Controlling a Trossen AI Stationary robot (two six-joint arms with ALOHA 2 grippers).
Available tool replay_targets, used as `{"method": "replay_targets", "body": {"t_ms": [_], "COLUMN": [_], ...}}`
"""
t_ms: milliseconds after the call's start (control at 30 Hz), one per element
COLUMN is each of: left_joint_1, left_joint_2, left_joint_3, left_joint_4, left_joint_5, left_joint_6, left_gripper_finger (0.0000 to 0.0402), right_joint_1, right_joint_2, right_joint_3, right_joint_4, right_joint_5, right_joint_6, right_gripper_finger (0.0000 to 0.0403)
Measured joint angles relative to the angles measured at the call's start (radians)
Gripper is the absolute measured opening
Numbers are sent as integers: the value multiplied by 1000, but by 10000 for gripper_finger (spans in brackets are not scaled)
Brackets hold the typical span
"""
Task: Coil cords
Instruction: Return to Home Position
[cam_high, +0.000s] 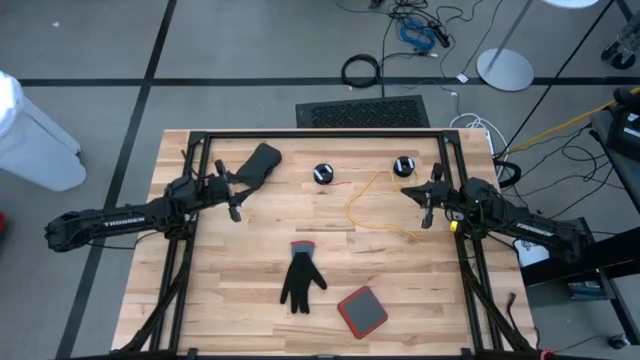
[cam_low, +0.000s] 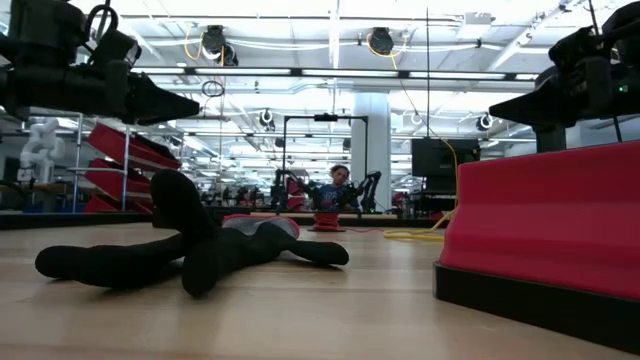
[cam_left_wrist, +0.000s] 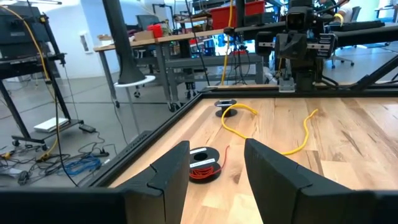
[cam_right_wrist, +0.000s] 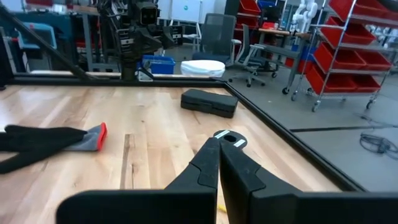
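The left gripper (cam_left_wrist: 216, 145) hangs over the left side of the table (cam_high: 230, 310), aimed across it toward the right arm, its fingers partly open with nothing between them; just beyond it, toward the far edge, a black case (cam_high: 258, 165) lies flat.

Near the far edge, left of centre, sits the red-wound puck (cam_left_wrist: 204, 167); red wire is wrapped round it in a flat coil, and a short red end stands out from it.

To its right the yellow cord (cam_high: 356, 203) lies uncoiled. Its long axis runs slantwise, from the far edge down toward the near right; it starts at the second puck (cam_high: 403, 166), bows out leftward in an open loop, then trails right to a free end near the right arm; that end is too thin to make out.

The right gripper (cam_right_wrist: 219, 149) hovers just beside the second puck, aimed toward the left arm, fingers pressed together and holding nothing; in the right wrist view they cover part of the red-wound puck.

Toward the near edge a black glove (cam_high: 300, 280) lies with its fingers pointing nearward and a red pad (cam_high: 362, 311) to its right; in the low view the red-wound puck and a yellow scrap of cord show between these two.
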Motion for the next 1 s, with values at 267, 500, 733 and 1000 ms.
{"method": "replay_targets", "body": {"t_ms": [267, 500, 733, 1000], "left_joint_1": [0, 0, 0, 0], "left_joint_2": [0, 0, 0, 0], "left_joint_3": [0, 0, 0, 0], "left_joint_4": [0, 0, 0, 0], "left_joint_5": [0, 0, 0, 0], "left_joint_6": [0, 0, 0, 0], "left_gripper_finger": [162, 162, 162, 162], "right_joint_1": [0, 0, 0, 0], "right_joint_2": [0, 0, 0, 0], "right_joint_3": [0, 0, 0, 0], "right_joint_4": [0, 0, 0, 0], "right_joint_5": [0, 0, 0, 0], "right_joint_6": [114, 112, 111, 111], "right_gripper_finger": [0, 0, 0, 0]}}
